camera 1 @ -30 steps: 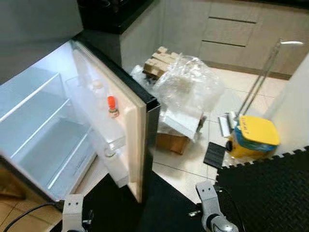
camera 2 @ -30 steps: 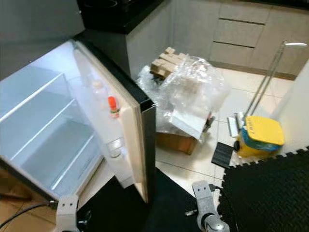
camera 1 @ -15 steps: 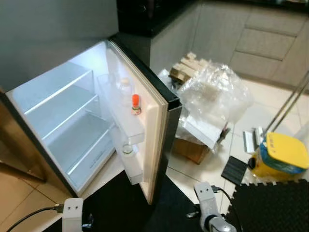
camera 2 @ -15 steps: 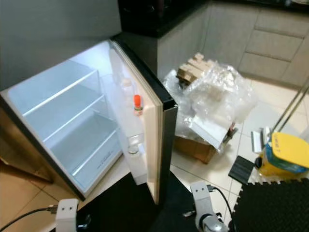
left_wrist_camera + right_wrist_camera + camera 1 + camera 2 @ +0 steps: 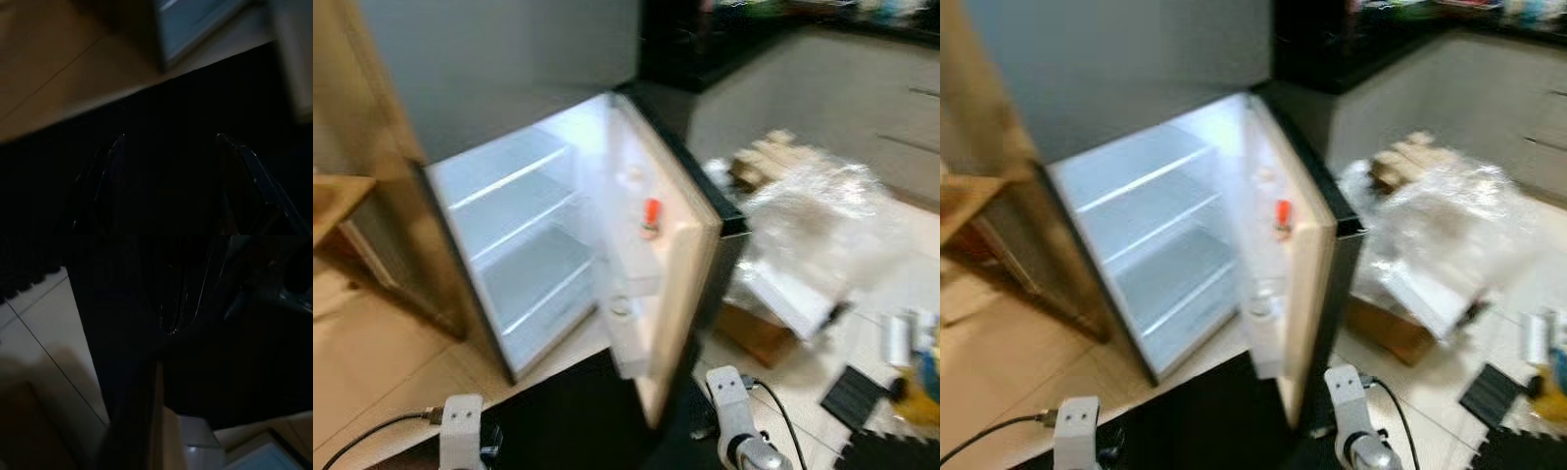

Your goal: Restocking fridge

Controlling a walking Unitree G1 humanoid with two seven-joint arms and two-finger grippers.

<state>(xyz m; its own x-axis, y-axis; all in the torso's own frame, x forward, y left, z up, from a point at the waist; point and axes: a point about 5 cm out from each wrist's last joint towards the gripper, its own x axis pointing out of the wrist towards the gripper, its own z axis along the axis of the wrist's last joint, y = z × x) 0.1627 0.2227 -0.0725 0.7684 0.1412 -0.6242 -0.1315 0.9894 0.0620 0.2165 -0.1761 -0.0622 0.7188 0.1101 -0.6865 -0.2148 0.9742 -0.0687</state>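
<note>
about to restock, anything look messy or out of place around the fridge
Yes. Right of the open fridge door, a heap of crumpled clear plastic wrap lies over a cardboard box and stacked wood blocks on the tiled floor. The fridge shelves look bare; a small orange-capped bottle, a clear bottle and a clear jar stand in the door.

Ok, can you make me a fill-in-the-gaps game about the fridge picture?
1. The fridge door is standing ____.
2. The little bottle in the door rack has an ____ cap.
3. The shelves inside the fridge are ____.
4. The left gripper has its fingers ____ over the black mat.

Missing words: open; orange; empty; open
</note>
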